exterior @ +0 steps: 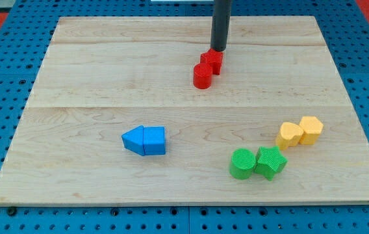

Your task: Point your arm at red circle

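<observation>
The red circle [202, 75] is a short red cylinder on the wooden board [93, 78], above the middle. A second red block [212, 61], angular in shape, touches it at its upper right. My tip [218, 50] comes down from the view's top and ends right at the top edge of the angular red block, a short way up and right of the red circle. The angular red block lies between my tip and the red circle.
Two blue blocks [145, 140] sit joined left of the middle. A green cylinder [241, 163] and a green star [271, 162] touch at the lower right. Two yellow blocks [300, 132] lie further right. Blue pegboard [2, 97] surrounds the board.
</observation>
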`<state>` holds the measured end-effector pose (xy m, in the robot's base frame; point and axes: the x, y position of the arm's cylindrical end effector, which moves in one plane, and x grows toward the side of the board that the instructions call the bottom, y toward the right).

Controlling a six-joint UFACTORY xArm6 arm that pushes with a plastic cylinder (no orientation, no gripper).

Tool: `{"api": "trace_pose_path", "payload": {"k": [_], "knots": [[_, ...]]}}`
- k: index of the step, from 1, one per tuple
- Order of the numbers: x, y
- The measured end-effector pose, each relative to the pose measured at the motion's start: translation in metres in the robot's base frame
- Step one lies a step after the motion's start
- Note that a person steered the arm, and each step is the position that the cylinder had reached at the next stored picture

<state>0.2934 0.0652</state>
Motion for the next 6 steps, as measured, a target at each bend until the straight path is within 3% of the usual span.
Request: {"api": "trace_pose_path", "payload": {"k": [4, 6], "knots": [[0.008, -0.074], [0.074, -0.083]]}}
